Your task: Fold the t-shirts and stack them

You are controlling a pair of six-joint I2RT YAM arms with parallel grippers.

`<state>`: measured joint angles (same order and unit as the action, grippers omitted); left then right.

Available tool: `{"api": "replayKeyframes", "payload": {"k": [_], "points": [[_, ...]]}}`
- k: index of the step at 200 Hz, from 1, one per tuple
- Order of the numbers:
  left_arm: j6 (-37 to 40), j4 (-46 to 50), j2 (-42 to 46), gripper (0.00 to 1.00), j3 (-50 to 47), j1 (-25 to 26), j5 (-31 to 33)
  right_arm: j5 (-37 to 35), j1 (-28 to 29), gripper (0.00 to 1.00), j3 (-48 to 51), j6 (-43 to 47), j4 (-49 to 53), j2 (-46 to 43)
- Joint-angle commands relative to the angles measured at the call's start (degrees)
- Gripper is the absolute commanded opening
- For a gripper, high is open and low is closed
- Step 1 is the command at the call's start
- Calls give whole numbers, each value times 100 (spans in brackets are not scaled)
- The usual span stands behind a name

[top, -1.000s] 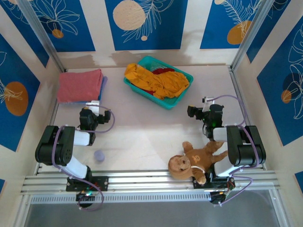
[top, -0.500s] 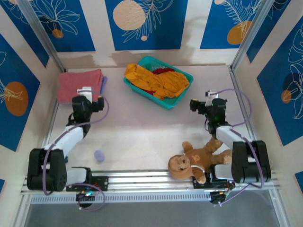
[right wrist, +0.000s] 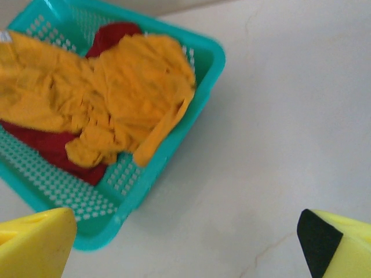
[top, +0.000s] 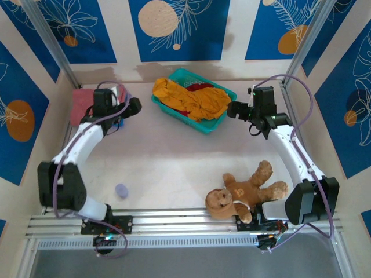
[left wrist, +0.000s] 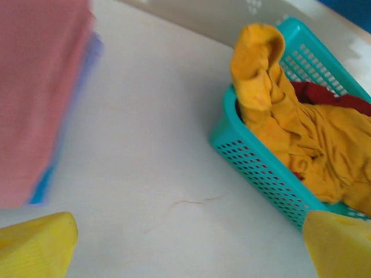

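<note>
1. Overhead: the left gripper (top: 132,108), wide open and empty, hangs beside the folded salmon-pink t-shirt (top: 81,107). The right gripper (top: 233,110), equally wide and empty, hovers right of the teal basket (top: 203,126) holding the mustard-orange t-shirt (top: 194,99).
2. Left wrist: a blue t-shirt (left wrist: 40,191) peeks from under the salmon-pink t-shirt (left wrist: 35,98).
3. Right wrist: a dark red t-shirt (right wrist: 52,145) lies under the mustard-orange t-shirt (right wrist: 116,98) in the teal basket (right wrist: 208,58).

Mid table (top: 174,156) bare, wide lane between both arms. Far centre blocked by basket (top: 210,125), with mustard shirt (top: 194,98) heaped over its rim. Either side of it sit left gripper (top: 134,106) and right gripper (top: 231,109), with a small gap to the left one only. Far-left corner is taken by folded stack (top: 78,107). Near edge: teddy (top: 243,191) by right base, small purple thing (top: 121,190) near left base. Walls close on both sides.
</note>
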<state>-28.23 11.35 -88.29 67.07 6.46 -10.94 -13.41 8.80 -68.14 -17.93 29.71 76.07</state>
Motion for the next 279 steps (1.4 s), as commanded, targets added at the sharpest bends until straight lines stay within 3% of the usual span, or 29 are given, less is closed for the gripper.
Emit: {"api": "replayKeyframes", "payload": {"k": [1, 37, 89, 125, 150, 213, 236, 261, 279], "points": [[-611, -385, -823, 99, 704, 160, -1035, 577, 2, 99, -290, -147, 979, 57], [-993, -963, -2447, 99, 1942, 228, -1667, 1056, -200, 99, -408, -138, 1209, 131], [-1216, -850, -4339, 99, 4096, 479, -2117, 1600, -869, 99, -350, -2, 1272, 154], [-1343, -402, -5277, 99, 5429, 790, -2412, 1784, -1039, 99, -398, 41, 1351, 355], [-1137, -30, -5528, 99, 5995, 1172, -2315, 1652, -889, 99, -679, 70, 1656, 652], [-1832, -354, -6281, 99, 7060, 1826, -2300, 2109, -735, 99, -1584, 140, 1693, 1731], [-1797, -221, -6131, 99, 7024, 1839, -2050, 2065, -675, 99, -2270, 339, 2035, 2512], [-1262, 463, -5624, 99, 6661, 1728, -1311, 1970, -645, 99, -3048, 456, 2663, 3426], [-1538, 274, -5181, 99, 5969, 1447, -1467, 2072, -612, 99, -3354, 529, 3101, 3826]]}}
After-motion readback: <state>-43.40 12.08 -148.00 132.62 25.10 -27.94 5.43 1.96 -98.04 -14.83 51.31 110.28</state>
